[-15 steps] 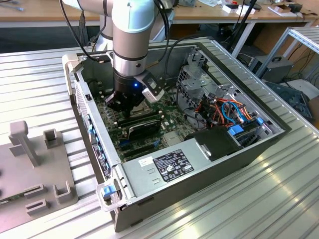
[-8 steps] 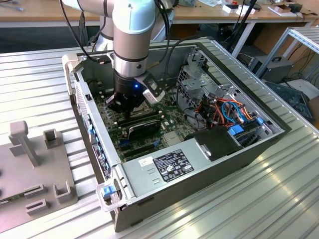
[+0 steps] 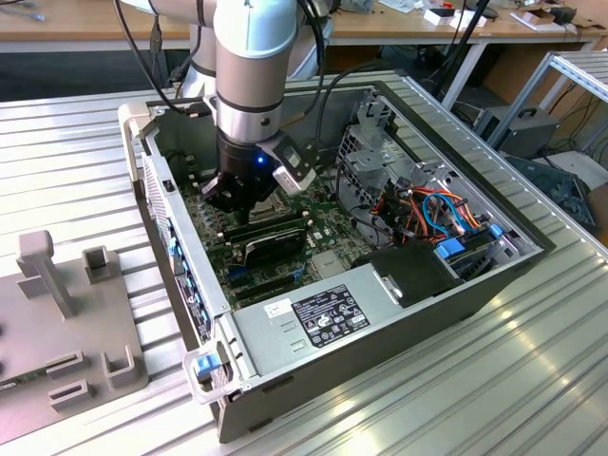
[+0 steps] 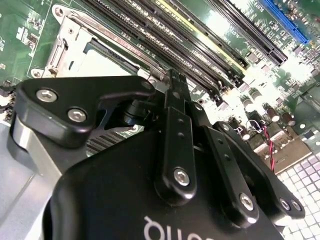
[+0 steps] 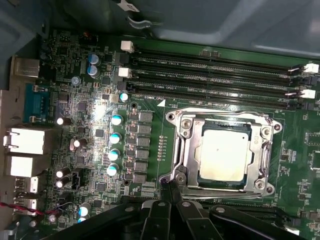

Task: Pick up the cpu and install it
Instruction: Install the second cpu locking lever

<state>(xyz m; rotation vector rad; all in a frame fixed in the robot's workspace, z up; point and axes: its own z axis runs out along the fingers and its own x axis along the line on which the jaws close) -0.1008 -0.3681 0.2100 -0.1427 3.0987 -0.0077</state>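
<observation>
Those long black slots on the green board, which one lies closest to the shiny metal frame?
The slot running right along the metal frame in the first wrist view, on the side away from the gripper. The other slots lie parallel, farther off.

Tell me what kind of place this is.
Probably a robotics lab or test workshop: an opened computer case lies on a ribbed aluminium workbench, wooden desks carry loose cables behind, and the arm's end effector hangs inside the case.

Bright overhead light, glare on motherboard [image 5: 95,107]
</observation>
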